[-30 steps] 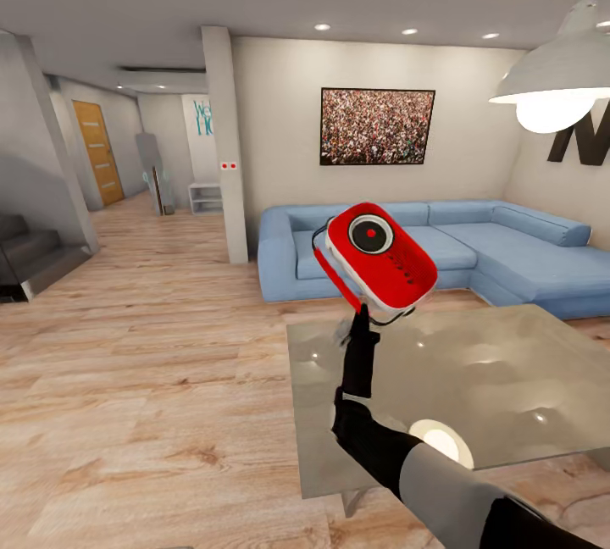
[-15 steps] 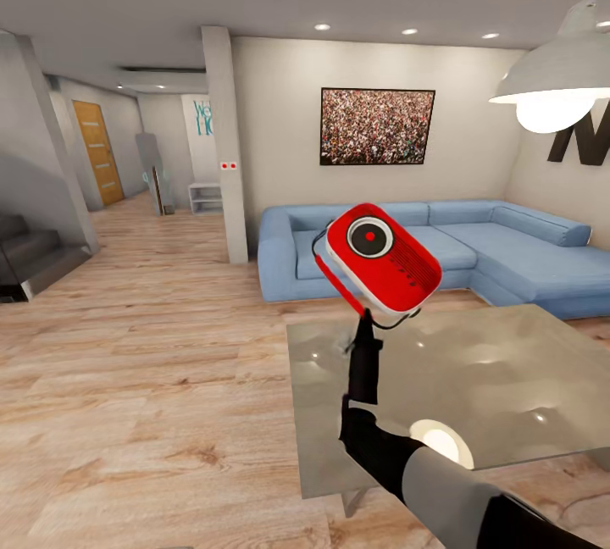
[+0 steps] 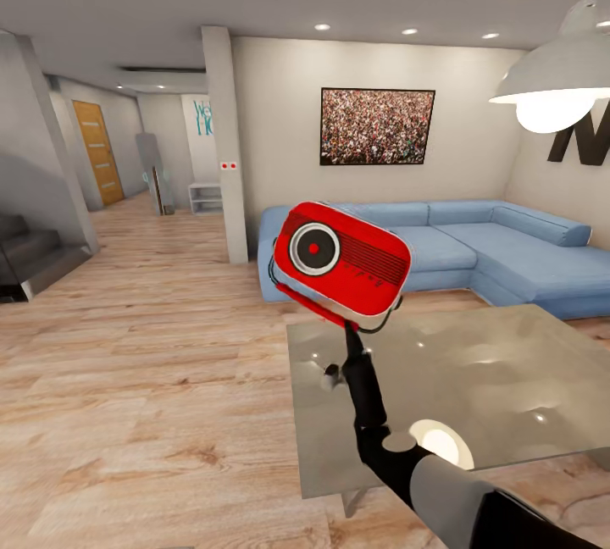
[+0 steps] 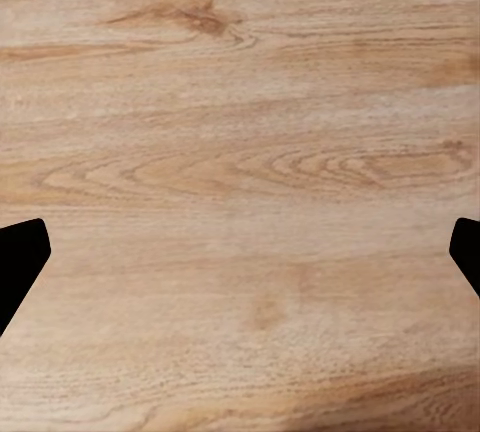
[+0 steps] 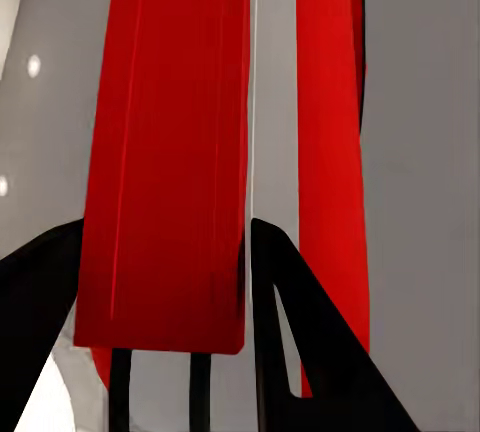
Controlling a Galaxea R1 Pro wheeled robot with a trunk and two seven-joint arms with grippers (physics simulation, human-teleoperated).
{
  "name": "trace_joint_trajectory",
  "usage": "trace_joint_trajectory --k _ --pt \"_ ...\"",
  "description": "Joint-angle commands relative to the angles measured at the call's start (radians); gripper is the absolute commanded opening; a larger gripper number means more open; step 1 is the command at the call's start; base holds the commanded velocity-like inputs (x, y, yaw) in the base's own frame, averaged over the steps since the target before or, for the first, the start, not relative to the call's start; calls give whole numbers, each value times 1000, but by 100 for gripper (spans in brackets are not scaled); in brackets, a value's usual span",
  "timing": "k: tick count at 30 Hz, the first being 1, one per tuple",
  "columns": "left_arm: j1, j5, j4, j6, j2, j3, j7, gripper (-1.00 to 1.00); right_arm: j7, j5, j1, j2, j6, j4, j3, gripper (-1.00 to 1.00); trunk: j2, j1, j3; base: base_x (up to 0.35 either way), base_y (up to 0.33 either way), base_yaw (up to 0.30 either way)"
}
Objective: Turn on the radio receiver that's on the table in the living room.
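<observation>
The red radio receiver [image 3: 343,259] with white trim is held up in the air above the near left corner of the glossy grey table [image 3: 483,379]. Its round dial faces the head camera, and its strap hangs below it. My right gripper [image 3: 350,329] grips it from underneath. In the right wrist view the red radio receiver [image 5: 165,152] sits between the dark fingers [image 5: 300,352], with my right gripper [image 5: 165,292] shut on it. My left gripper [image 4: 243,252] is open over bare wood floor, holding nothing.
A blue L-shaped sofa [image 3: 483,248] stands behind the table under a framed crowd picture [image 3: 377,126]. A white pendant lamp [image 3: 559,79] hangs at the upper right. A pillar [image 3: 225,142] and stairs [image 3: 30,257] are to the left, with open wood floor [image 3: 144,379] between.
My right arm has swung the radio to the left and turned it, so the dial and front face the camera more squarely. The room view has not shifted.
</observation>
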Motion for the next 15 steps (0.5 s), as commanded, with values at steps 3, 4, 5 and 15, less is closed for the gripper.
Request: trace_joint_trajectory --k 3,4,5,15 --pt "0 0 0 0 -1 0 0 100 -21 32 0 0 5 37 15 -100 0 0 0 0 0 0" --pt "0 0 0 0 -2 0 0 100 -28 63 0 0 7 74 36 -100 0 0 0 0 0 0" --pt "0 0 0 0 -2 0 0 100 -30 75 1 1 7 93 44 -100 0 0 0 0 0 0" --pt "0 -2 0 0 -5 -2 0 100 -30 103 4 1 48 155 60 -100 0 0 0 0 0 0"
